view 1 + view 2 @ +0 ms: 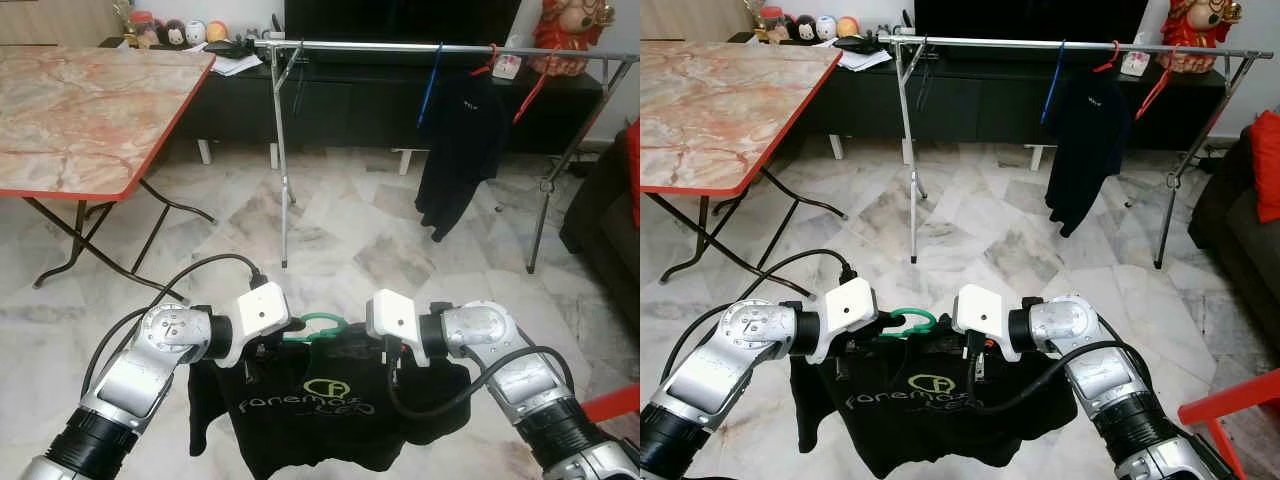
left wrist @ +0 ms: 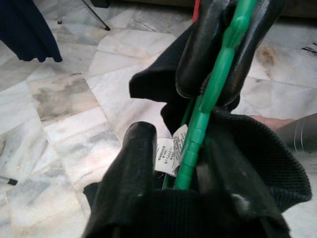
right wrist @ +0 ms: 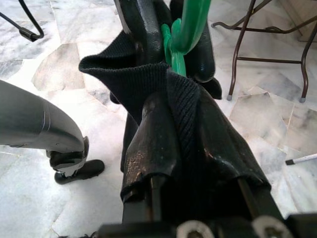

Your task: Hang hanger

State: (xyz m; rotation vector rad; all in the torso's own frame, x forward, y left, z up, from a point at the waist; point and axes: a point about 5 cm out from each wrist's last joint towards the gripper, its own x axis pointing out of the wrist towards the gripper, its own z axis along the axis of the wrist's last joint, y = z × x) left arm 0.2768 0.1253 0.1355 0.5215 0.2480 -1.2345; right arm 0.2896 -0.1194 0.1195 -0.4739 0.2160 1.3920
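Both grippers, left (image 1: 262, 352) and right (image 1: 392, 358), clench a black T-shirt (image 1: 305, 410) on its green hanger (image 1: 318, 326). At twelve o'clock, well apart, stands the clothes rack (image 1: 400, 47).

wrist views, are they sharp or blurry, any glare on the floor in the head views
Left wrist view: green hanger fairly sharp, near black fingers soft. Right wrist view: black shirt ribbing crisp, floor behind softer. Left eye view: sharp, even light, mild sheen on the marble floor.
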